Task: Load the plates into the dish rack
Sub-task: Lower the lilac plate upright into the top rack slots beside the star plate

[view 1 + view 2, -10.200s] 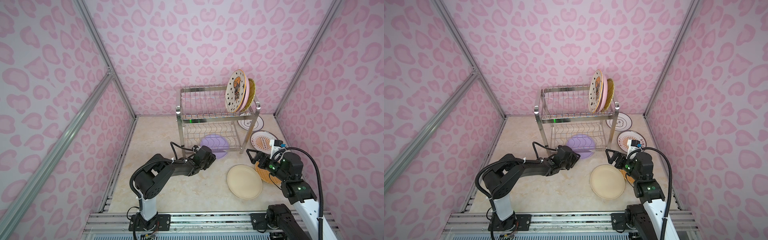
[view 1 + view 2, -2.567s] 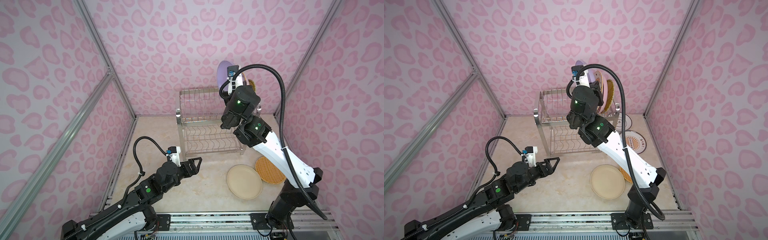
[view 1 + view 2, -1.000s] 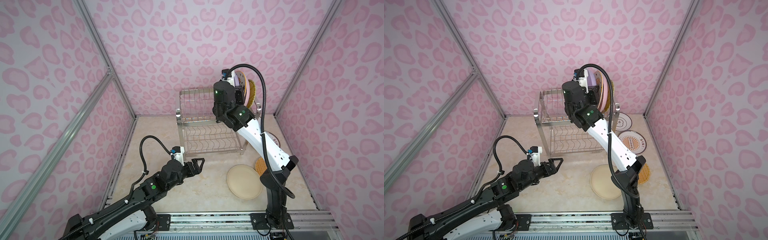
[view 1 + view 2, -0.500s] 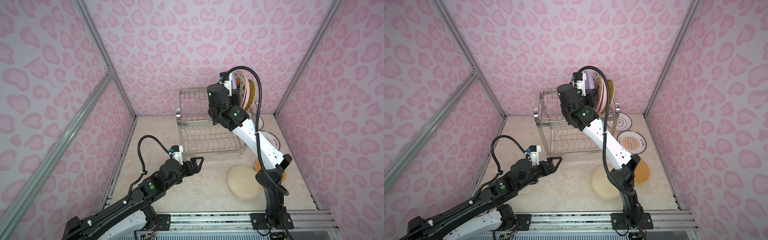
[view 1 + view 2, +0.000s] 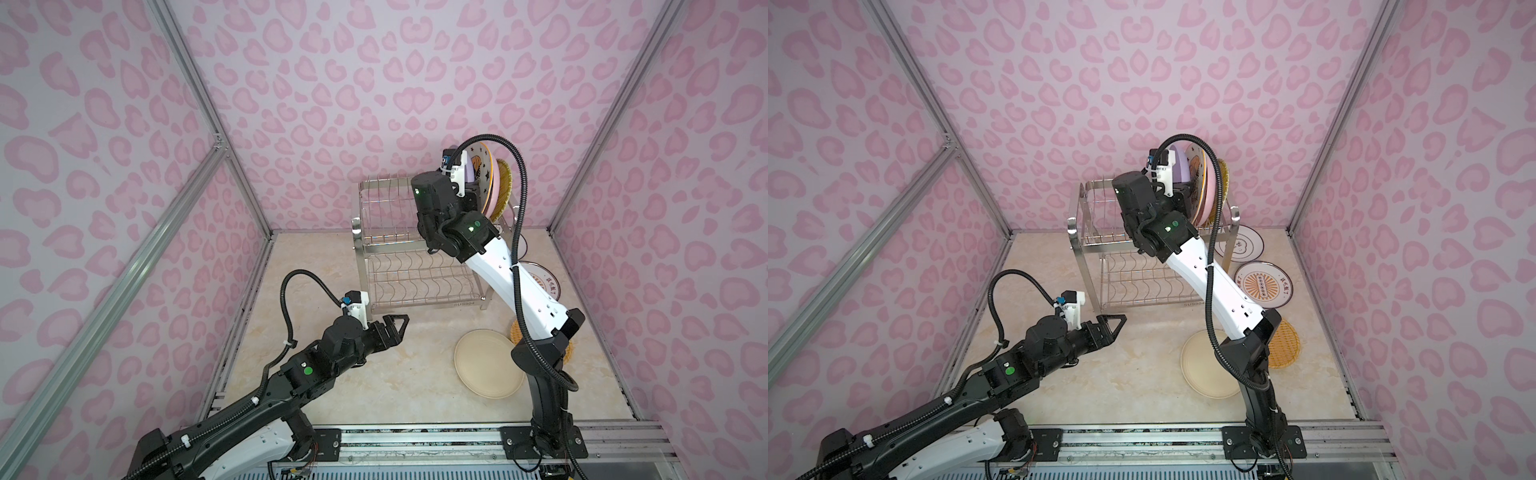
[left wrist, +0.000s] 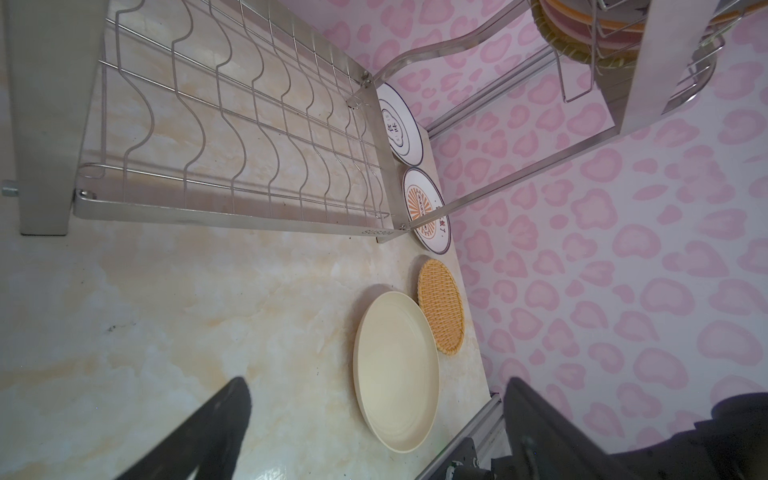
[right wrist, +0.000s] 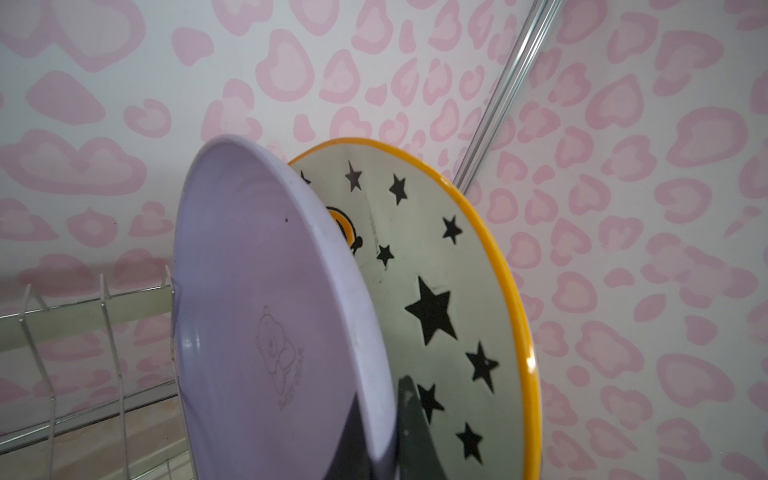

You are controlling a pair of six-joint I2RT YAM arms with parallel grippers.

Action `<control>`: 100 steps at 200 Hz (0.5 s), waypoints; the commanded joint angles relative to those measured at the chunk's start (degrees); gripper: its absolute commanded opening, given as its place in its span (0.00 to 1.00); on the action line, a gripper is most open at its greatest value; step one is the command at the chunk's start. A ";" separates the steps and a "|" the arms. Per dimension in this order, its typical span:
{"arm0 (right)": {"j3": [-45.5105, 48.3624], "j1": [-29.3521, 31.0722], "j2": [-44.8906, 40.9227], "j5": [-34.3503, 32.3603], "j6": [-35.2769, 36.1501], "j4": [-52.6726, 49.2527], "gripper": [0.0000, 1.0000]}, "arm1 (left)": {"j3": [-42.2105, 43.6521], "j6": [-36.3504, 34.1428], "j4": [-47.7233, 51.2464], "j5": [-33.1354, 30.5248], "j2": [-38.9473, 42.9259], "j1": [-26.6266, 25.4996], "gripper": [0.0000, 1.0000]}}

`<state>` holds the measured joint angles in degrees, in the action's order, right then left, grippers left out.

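Lilac plate [image 7: 266, 316] upright at rack [image 5: 395, 248] top tier, just beside star plate [image 7: 436, 291], right jaws clamped on its rim; left jaws wide and empty over counter [image 5: 415, 370], cream plate [image 5: 488, 363] lying flat nearby.

At the right end of the dish rack's [image 5: 415, 306] top tier, plates [image 5: 1210, 195] are stood upright, apparently four. On the bench [image 5: 1121, 374], right of and before the rack, four further plates [image 5: 1262, 284] are laid.
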<state>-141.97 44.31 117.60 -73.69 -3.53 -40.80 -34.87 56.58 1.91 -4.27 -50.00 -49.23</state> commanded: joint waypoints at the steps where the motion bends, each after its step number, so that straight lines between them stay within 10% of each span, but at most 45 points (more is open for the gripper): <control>1: -0.13 0.16 0.35 -0.77 -3.51 -6.62 0.00 | -0.28 0.04 -1.91 0.85 -0.62 0.01 0.97; 41: 0.10 0.26 -0.30 0.08 -8.60 -11.23 0.00 | -0.31 0.07 -2.00 1.21 -1.03 0.14 0.97; 100: 1.52 1.23 -1.74 0.54 -9.34 -10.80 0.26 | -0.28 0.31 -2.26 1.46 -1.61 0.28 0.97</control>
<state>-140.81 45.17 116.14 -73.12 -12.29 -49.63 -34.87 56.95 1.63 -3.05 -51.31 -49.12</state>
